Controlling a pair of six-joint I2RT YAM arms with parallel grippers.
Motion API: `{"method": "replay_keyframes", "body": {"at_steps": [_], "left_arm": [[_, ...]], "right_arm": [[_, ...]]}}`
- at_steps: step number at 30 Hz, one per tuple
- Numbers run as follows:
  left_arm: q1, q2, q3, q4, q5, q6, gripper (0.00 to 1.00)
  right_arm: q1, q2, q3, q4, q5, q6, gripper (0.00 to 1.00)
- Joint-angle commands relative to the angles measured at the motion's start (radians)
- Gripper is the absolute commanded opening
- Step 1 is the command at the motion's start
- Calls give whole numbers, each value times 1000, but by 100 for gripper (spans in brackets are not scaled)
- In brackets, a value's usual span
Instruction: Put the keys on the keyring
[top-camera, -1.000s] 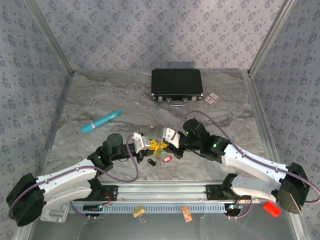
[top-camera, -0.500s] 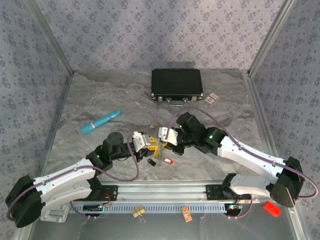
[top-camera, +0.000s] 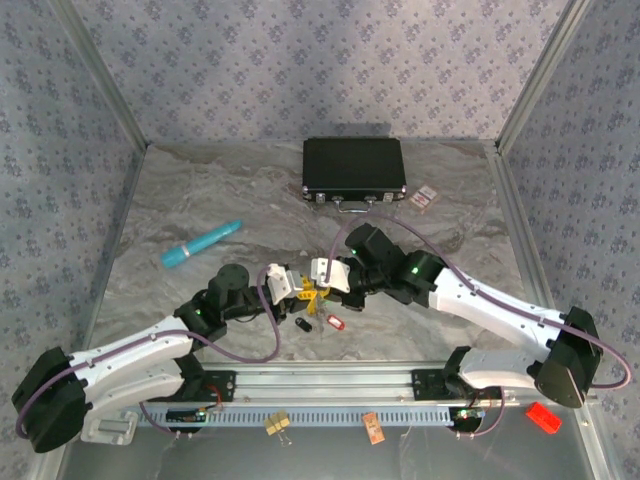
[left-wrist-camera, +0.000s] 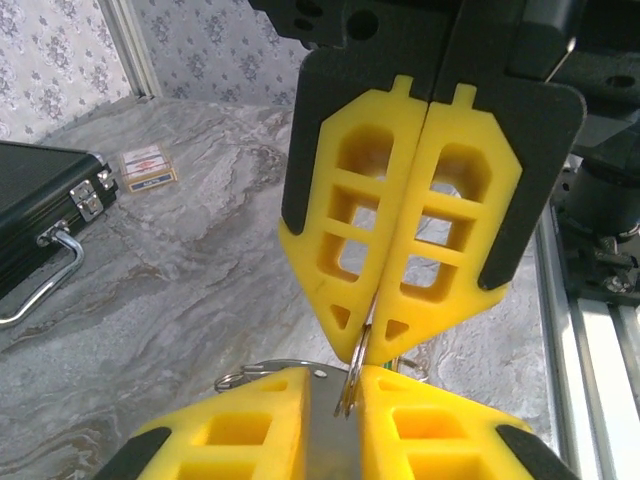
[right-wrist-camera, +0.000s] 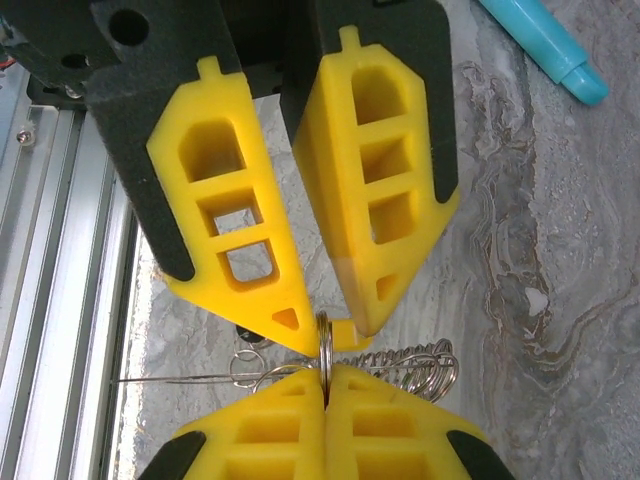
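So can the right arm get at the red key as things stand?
Probably not yet. The red key lies uncovered on the table just beside it, but the right fingers are shut on the keyring, so it would have to let go first.

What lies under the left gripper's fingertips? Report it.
Beneath the left gripper, a metal ring pinched by the right gripper, and thin wire loops. The yellow fingers cover whatever lies beyond.
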Motion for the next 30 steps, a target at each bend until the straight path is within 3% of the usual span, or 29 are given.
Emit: {"method": "replay_keyframes", "body": {"at_steps": [1,3,6,8,17,30], "left_arm": [[-6,3,24,48,27,7,13],[-6,3,25,49,35,8,7],[-6,-3,19,58,41,7,0],[-7,-8,4,85,42,-4,0],[-6,24,-77,294,55,-110,0],[-6,38,-100,359,70,-139,0]], "right_arm": [[11,9,39,10,-32,-10,0],[9,0,32,20,-37,2,0],[-10,-44,-12,69,-46,34,13],[-40,-84,-56,115,-71,66,17],[-113,-167,-208,293,-168,234,25],[-117,-141,-246,370,-201,271,25]]}}
